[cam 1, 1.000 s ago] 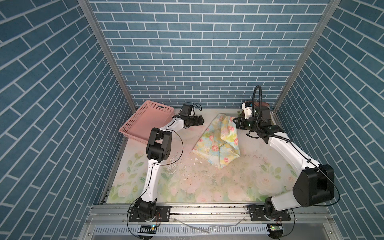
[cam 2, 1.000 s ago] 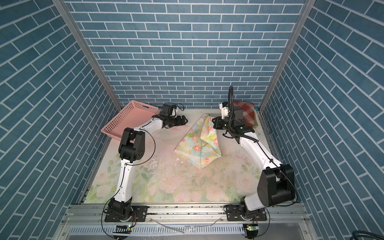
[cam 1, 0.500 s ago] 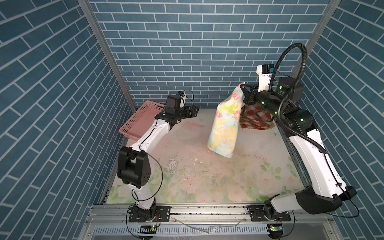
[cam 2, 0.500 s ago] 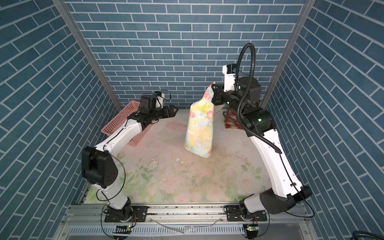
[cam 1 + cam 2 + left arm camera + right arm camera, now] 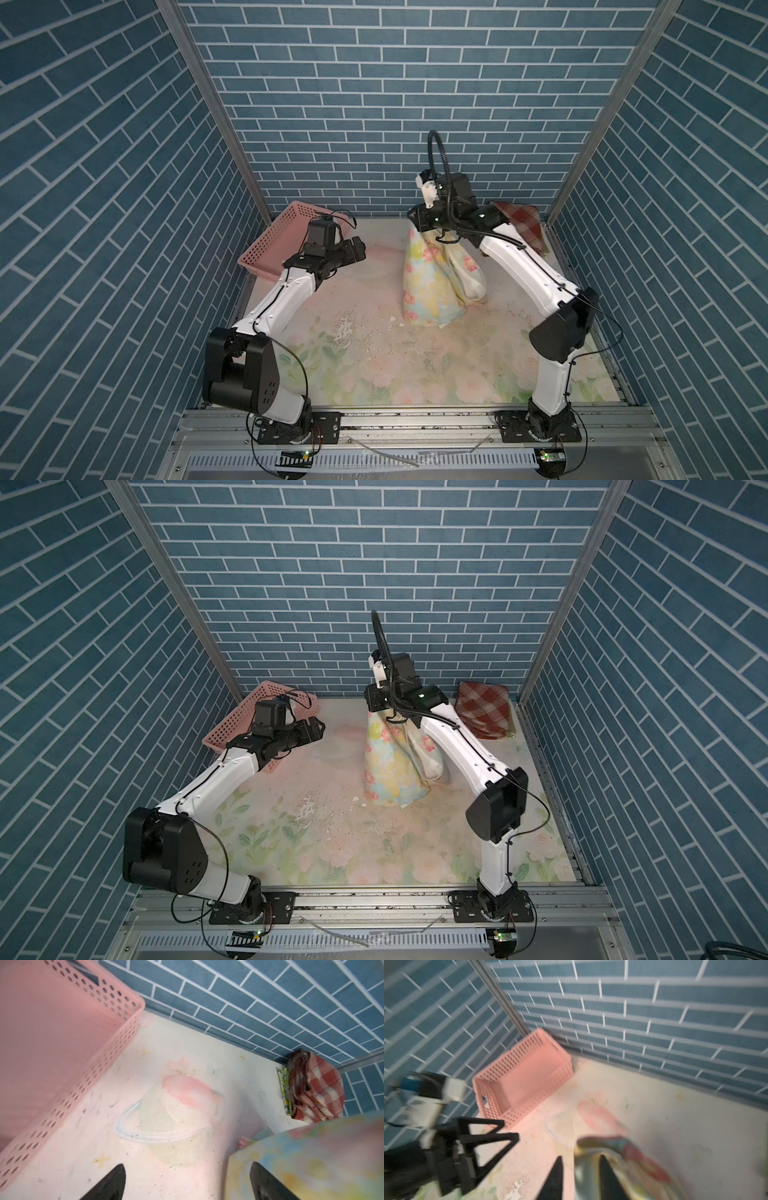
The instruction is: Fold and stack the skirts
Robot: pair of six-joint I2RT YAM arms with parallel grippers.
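right end effector (image 5: 419, 227) part-spread around top of pastel floral skirt (image 5: 428, 286) | skirt drapes straight below it onto table (image 5: 374, 374), long axis upright | left end effector (image 5: 358, 248) spread, empty, well aside | right arm nearer

Pastel floral skirt (image 5: 432, 282): unfolded, bunched into a loose upright cone. Its top is gathered narrow and its wide hem is crumpled on the table, well right of the pink basket (image 5: 266, 245) in both top views.

Rust-red and cream plaid skirt (image 5: 521, 226): folded flat on top of a stack, farther right of the basket than the floral skirt (image 5: 390, 766) and clear of it.

Lemon-print skirt (image 5: 283, 1084): folded under the plaid skirt (image 5: 318, 1086), only a yellow-green edge showing.
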